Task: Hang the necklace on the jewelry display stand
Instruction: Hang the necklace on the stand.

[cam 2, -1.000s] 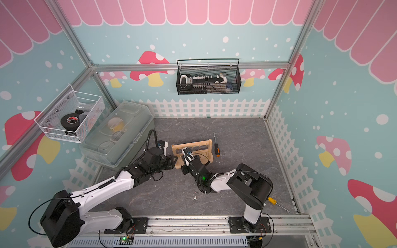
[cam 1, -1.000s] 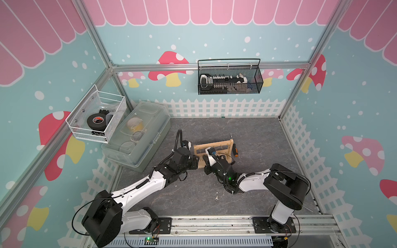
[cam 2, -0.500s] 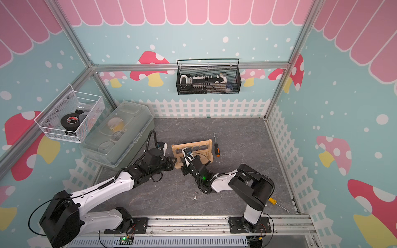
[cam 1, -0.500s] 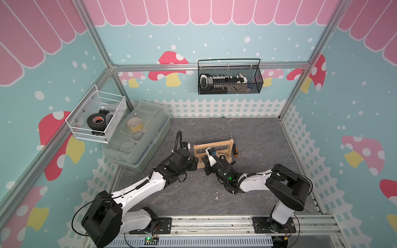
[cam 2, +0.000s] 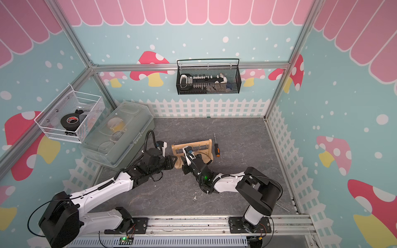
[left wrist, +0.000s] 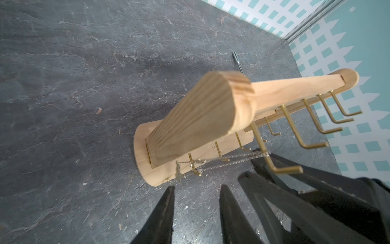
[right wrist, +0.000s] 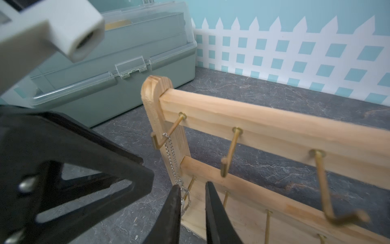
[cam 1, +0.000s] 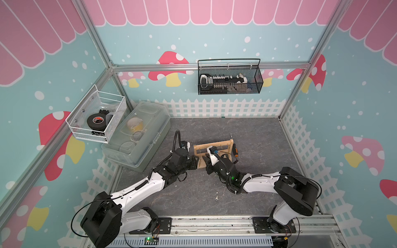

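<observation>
While looped over the leftmost gold peg (right wrist: 174,125) of the top crossbar, hangs as a thin silver chain close beside the left upright: the necklace (right wrist: 171,160), already on the jewelry display stand (right wrist: 263,124), lower end down by the base. Shows too from the left wrist: same necklace (left wrist: 232,158), strung from that upper peg past the short lower pegs to a small bunch of links near the left end of the base. Stands upright mid-floor in both top views, that stand (cam 1: 224,142), pegs facing the near side. Rests released at its near left corner: right gripper (right wrist: 193,188), jaws a narrow gap apart and clamping nothing, chain right at the inner edge of one fingertip (right wrist: 175,202); touching or merely beside, cannot tell. Likewise released and empty: left gripper (left wrist: 198,190), jaws apart over bare grey floor just left of the base, tips short of the wood. From above, puts both grippers near each other at the stand's left end, left gripper (cam 1: 196,160) and right gripper (cam 1: 205,157). Lies just right of the stand, handle near and shaft pointing far: a screwdriver (cam 1: 235,150). Sits well left of the stand along the left wall, lid shut: a clear plastic lidded box (cam 1: 139,137).
</observation>
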Available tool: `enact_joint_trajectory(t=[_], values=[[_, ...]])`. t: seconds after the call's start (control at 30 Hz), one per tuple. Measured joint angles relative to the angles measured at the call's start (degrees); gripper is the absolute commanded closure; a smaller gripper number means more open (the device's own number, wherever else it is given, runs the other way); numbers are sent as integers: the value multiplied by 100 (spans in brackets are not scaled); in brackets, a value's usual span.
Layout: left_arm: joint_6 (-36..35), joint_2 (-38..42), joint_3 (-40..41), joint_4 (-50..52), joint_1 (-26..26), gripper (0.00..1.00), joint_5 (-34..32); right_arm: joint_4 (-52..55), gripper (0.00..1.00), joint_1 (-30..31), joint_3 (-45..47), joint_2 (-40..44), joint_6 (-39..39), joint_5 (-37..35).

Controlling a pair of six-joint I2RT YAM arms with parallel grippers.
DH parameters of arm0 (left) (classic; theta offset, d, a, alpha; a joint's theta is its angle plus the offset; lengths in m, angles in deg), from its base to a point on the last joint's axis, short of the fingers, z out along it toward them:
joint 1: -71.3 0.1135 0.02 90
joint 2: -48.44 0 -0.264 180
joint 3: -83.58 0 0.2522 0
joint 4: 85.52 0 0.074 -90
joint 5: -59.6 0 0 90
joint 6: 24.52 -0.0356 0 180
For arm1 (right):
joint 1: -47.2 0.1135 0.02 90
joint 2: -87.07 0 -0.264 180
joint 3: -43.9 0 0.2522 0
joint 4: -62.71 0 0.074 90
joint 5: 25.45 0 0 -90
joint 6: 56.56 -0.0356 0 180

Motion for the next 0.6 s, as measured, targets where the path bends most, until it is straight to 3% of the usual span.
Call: enact_joint_trajectory(t=[0.47,0.6], values=[[-48,-212,85,-487,-533,67,-520,1191,78,-540,103,800,20,350],[-55,-352,85,-566,-549,72,-739,1303,77,-636,212,846,11,450]])
